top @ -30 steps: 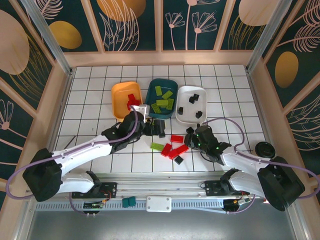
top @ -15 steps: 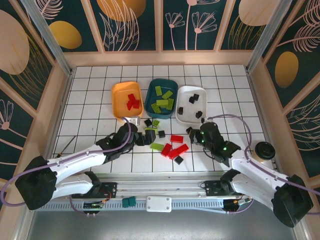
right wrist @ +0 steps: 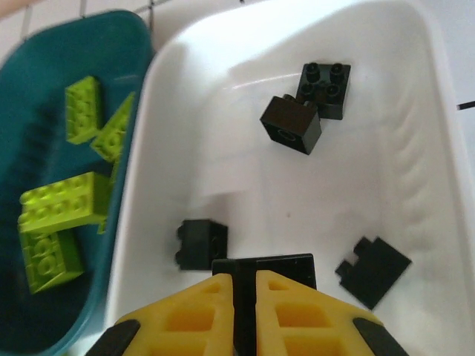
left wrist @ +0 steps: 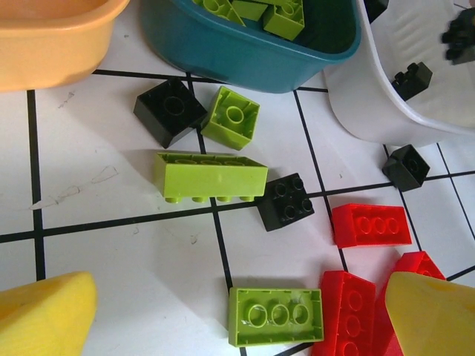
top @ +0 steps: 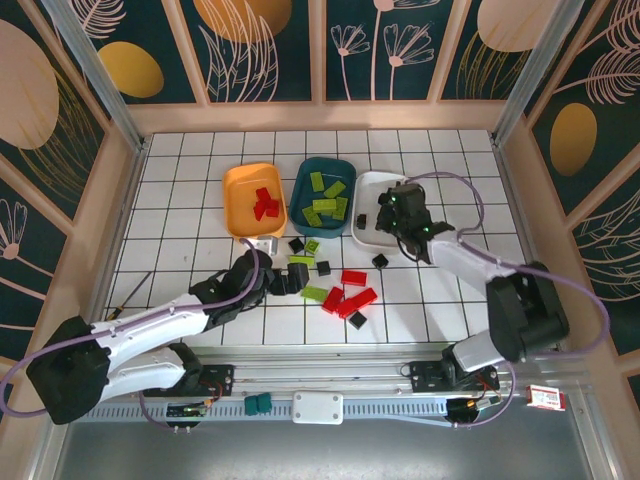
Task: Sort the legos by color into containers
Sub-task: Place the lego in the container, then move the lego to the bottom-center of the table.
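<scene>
Right tool [right wrist: 245,285]: clamped on small black plastic brick [right wrist: 286,268] | directly above rounded white plastic tub [right wrist: 245,148] | left tool [left wrist: 237,311]: spread apart, nearer loose bricks [left wrist: 211,176] on surface [left wrist: 96,245]

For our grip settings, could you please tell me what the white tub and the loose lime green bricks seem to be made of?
White tub: seemingly smooth moulded plastic, slightly glossy, with soft highlights on its curved wall. Lime green bricks: likely hard glossy plastic, with crisp studs and sharp edges.
</scene>
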You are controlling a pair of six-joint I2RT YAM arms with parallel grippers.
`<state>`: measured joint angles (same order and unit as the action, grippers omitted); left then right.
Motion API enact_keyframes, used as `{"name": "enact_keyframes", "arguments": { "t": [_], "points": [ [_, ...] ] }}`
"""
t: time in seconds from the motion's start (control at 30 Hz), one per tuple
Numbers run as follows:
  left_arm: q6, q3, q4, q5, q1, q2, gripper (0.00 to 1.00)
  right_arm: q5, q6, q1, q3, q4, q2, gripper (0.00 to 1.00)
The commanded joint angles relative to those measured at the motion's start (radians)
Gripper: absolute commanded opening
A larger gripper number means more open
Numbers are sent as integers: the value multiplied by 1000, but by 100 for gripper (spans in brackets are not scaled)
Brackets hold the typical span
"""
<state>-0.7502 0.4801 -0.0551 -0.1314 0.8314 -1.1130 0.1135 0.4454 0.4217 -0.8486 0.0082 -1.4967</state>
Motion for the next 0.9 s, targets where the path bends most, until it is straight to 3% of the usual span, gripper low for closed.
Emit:
{"name": "enact_keyframes", "arguments": {
  "t": [0.0,0.07,0.13,0.23,0.37,0.5,0.87],
  "points": [
    [-13,-31,8,19,3,32,99,-32,-33,-15,-80,52,-91,15],
    [-8,-38,7,28,3,39,99,-39,-32,-16,-108,50,-137,28],
    [4,-34,15,43,4,35,98,-42,-27,-15,-127,44,-162,49],
    [30,-5,33,50,30,8,95,-50,-18,-14,-127,46,-147,61],
    [79,87,89,-11,135,-87,95,-52,-10,-10,-86,56,-85,65],
    [112,164,110,-34,215,-221,87,-44,-4,-8,-25,56,-23,65],
    [158,301,135,-135,270,-450,77,-52,13,-8,105,68,118,66]
  ]
}}
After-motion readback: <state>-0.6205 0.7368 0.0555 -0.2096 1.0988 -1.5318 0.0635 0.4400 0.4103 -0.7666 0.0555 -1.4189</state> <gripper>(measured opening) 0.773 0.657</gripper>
